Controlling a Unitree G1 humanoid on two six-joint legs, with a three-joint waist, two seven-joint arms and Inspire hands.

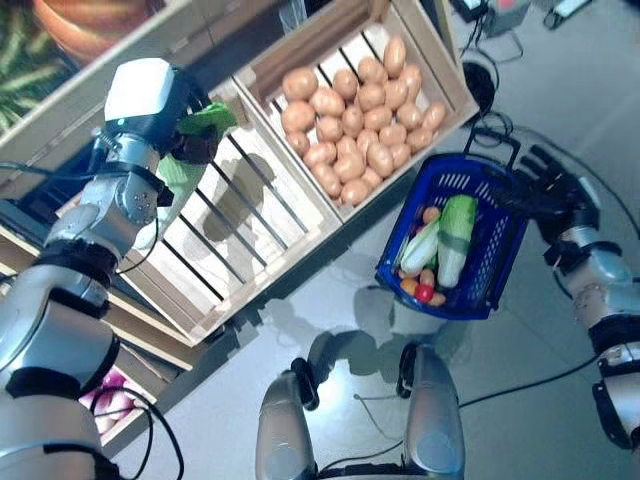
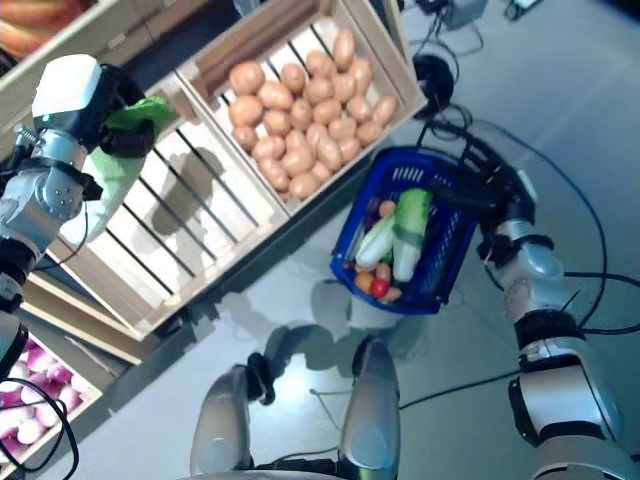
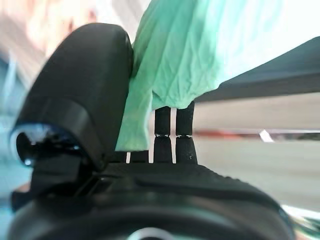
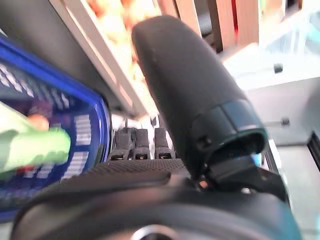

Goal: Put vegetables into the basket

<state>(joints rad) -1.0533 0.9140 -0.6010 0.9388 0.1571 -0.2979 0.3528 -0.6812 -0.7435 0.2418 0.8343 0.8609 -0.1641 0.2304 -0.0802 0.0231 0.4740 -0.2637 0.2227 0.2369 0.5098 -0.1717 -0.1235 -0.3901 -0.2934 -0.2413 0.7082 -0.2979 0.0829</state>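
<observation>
While the left robot hand (image 1: 190,140) hangs over the empty slatted wooden crate (image 1: 235,225), its fingers (image 3: 170,135) and thumb are curled round a leafy green vegetable (image 1: 205,120), clear of the slats. The neighbouring crate of potatoes (image 1: 355,115) sits just beside it. The right robot hand (image 1: 545,190) is open beside the black handle (image 1: 500,150) of the blue basket (image 1: 495,255), not holding it. The basket sits near the potato crate's corner, and holds two pale green cabbages (image 1: 455,235) plus small red and orange vegetables (image 1: 420,290).
</observation>
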